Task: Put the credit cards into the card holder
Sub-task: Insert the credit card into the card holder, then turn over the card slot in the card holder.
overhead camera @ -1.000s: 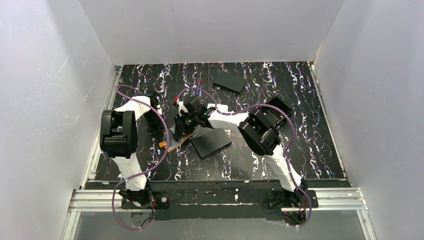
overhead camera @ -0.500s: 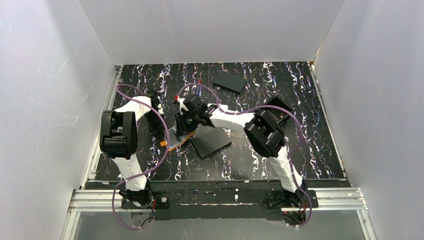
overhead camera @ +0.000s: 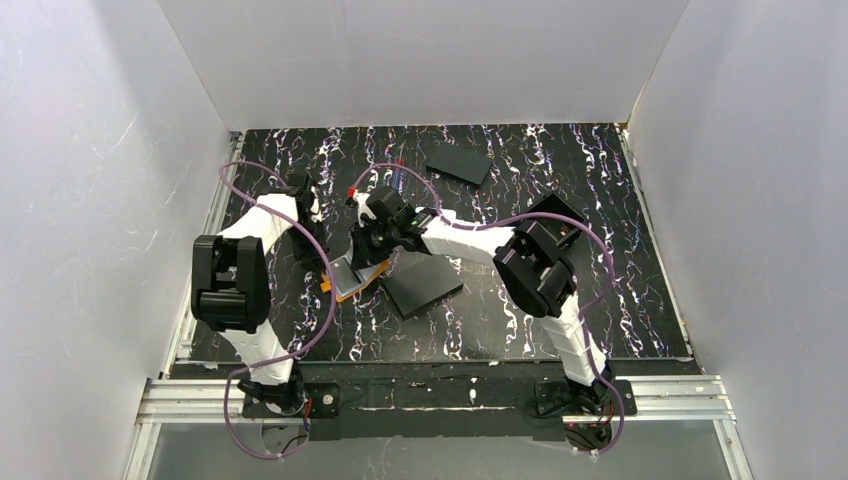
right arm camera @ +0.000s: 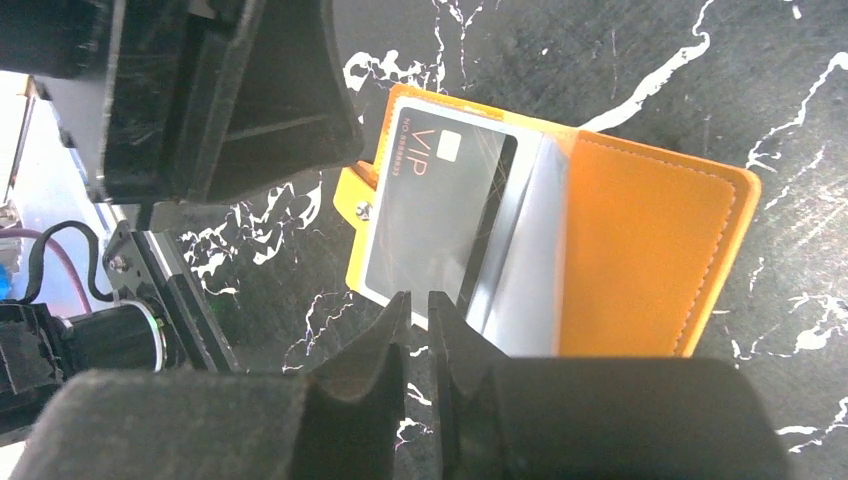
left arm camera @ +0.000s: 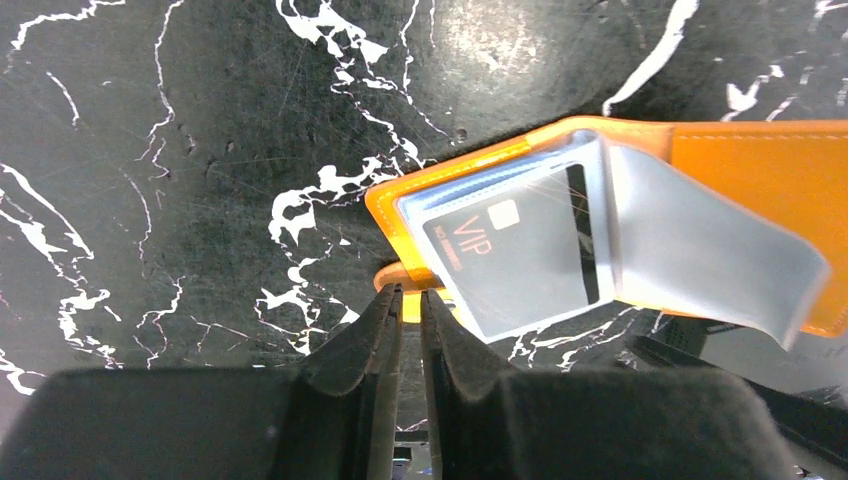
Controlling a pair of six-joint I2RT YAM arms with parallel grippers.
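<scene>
Card holder (left arm camera: 760,170) is lying open, left fingers (left arm camera: 380,320) lifting off over its clasp tab (left arm camera: 400,277), while right fingers (right arm camera: 390,330) are shut and raised above the holder, the VIP card (right arm camera: 430,200) lying in its sleeve.

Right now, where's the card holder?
Top view, left of centre: the card holder lies open at the tips of the left gripper and right gripper, beside the nearer black rectangle.

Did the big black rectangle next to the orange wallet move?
No. The black rectangle sits at the same spot against the table's white streaks, beside the card holder.
</scene>
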